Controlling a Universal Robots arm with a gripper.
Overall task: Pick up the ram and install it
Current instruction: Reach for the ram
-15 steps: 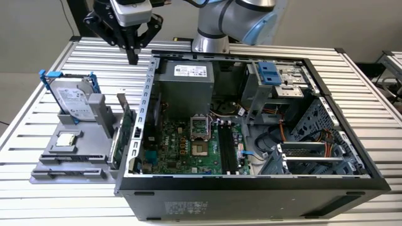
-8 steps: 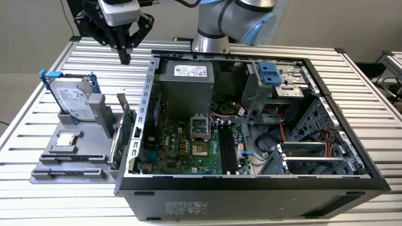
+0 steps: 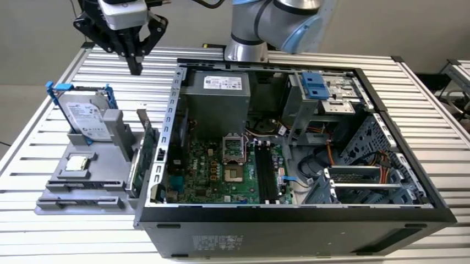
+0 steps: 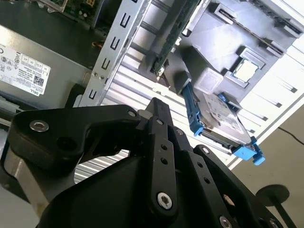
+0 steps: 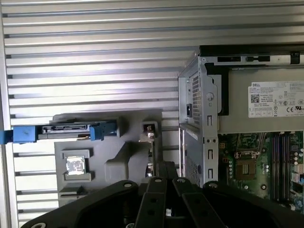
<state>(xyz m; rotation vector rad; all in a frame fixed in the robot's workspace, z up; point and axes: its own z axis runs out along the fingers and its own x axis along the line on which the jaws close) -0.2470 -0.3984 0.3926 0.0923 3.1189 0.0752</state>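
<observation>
My pincer (image 3: 134,63) hangs above the table (image 3: 125,91) near its far corner on the exterior view's left. Its black fingers are drawn together to a single tip with nothing between them. It is well apart from the grey holder (image 3: 103,171), which sits along that same side edge, just beside the open computer case (image 3: 294,219).

The ram (image 3: 87,183) I cannot pick out for certain. My best guess is the thin dark strip set along the holder's ledge just beside the silver processor (image 3: 77,163), on the side away from the hard drive (image 3: 85,118) in its blue rails. The tall green card (image 3: 149,157) standing on edge between holder and case looks too large to be it.

I judge the ram light, stiff and thin — easy to lift, easy to harm. The chips and contact edge want no hard pressure, and bare board may slip. A light, square pinch across its thickness near the middle of the top edge seems the safest hold.

The textures differ: ribbed bright metal slats on the table, matt moulded plastic in the holder, perforated sheet steel in the case walls. On the green motherboard (image 3: 213,176) lie long black slots (image 3: 264,173), which look empty.
</observation>
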